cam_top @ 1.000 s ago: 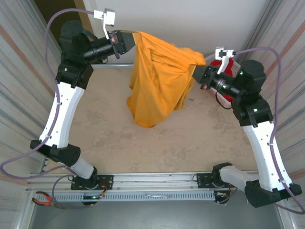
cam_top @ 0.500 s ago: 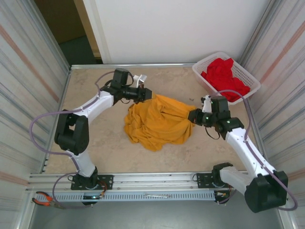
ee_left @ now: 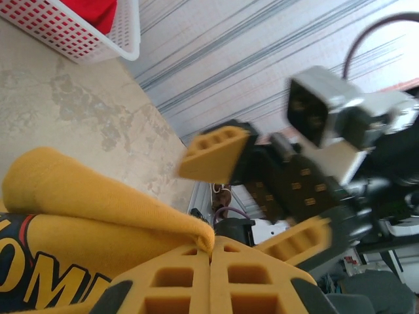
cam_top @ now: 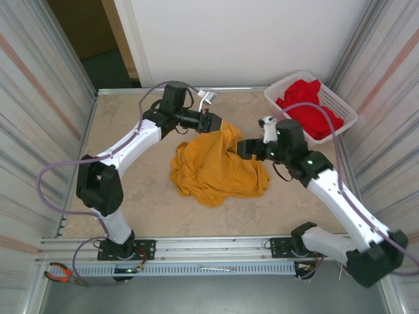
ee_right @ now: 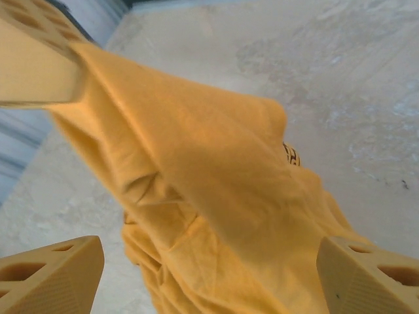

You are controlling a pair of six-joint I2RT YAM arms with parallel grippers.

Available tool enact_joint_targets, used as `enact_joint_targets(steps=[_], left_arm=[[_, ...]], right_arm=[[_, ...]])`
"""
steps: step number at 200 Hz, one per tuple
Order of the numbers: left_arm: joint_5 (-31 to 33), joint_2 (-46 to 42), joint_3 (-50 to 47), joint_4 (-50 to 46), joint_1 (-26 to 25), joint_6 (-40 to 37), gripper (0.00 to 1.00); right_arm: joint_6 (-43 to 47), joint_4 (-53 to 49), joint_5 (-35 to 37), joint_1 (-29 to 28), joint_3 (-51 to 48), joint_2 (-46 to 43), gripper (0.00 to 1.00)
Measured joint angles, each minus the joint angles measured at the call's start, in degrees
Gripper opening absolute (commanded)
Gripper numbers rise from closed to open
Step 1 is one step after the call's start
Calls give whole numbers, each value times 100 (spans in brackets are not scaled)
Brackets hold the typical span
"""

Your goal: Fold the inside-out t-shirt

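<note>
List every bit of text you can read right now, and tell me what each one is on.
"OM", then a cut-off stroke: big yellow letters in the dark print on the t-shirt, left wrist view; the rest runs out of the picture.
A print sliver on the t-shirt, right wrist view: too small to read.
On the basket: no lettering to be seen.
</note>
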State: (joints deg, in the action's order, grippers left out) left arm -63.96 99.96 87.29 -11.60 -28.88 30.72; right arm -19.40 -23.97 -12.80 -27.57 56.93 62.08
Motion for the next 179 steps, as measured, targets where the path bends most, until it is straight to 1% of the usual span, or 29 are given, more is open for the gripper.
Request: enact_joint_targets(steps=[10,18,21,22,29,31,35,39,42,52,54,61,76,81,108,121,130,142,150,166,176,179], left_arm=[[-24,0,46,-59,-13,-37,0],[-59,0,70,-76,-13,-66,0],[-66,0,74,-83,-13,-74,0],[-68,0,74,-85,-13,-74,0],[-85,0,85,-125,-13,-103,0],[-87,0,87,-140,-13,-111,0],[-94,0,101,-184,-11,-125,0],[-87,0,111,-223,-11,-155,0],[-79,0,125,-267,-9,-173,0],[20,2,186,-431,24,-245,0],[39,2,201,-466,28,-254,1],[155,11,256,-566,59,-282,12],[503,50,358,-662,199,-304,22],[647,63,365,-660,267,-284,29],[1602,66,197,-573,662,-192,43],[2164,-79,-205,-476,741,-170,48],[2533,-260,-551,-481,688,-186,51],[3152,-636,-1086,-501,457,-203,53],[3574,-968,-1434,-525,199,-219,54],[4625,-1808,-2159,-439,-592,-223,55],[5366,-2339,-2608,-247,-1191,-223,57],[5643,-2529,-2763,-166,-1440,-245,58]], right_arm=[[153,105,0,-20,7,374,78],[310,199,2,-17,9,682,66],[313,221,0,-17,13,769,56],[334,234,-4,-17,15,813,55],[435,271,-9,-15,46,1043,30],[474,280,-13,-13,55,1091,25],[503,293,-31,-2,81,1211,13],[535,299,-66,15,114,1318,4],[555,299,-83,22,136,1379,0],[621,306,-186,55,184,1506,0],[625,310,-214,61,188,1517,0],[638,310,-308,94,190,1515,0],[638,317,-579,179,190,1423,0],[634,319,-682,214,188,1379,0],[450,361,-1152,341,131,1023,0],[319,426,-1325,367,46,861,0],[234,459,-1425,372,-17,785,0],[131,492,-1528,372,-105,728,0],[50,494,-1591,372,-140,728,0],[-76,472,-1644,372,-168,750,0],[-131,474,-1655,372,-168,769,0],[-151,470,-1655,372,-168,778,0]])
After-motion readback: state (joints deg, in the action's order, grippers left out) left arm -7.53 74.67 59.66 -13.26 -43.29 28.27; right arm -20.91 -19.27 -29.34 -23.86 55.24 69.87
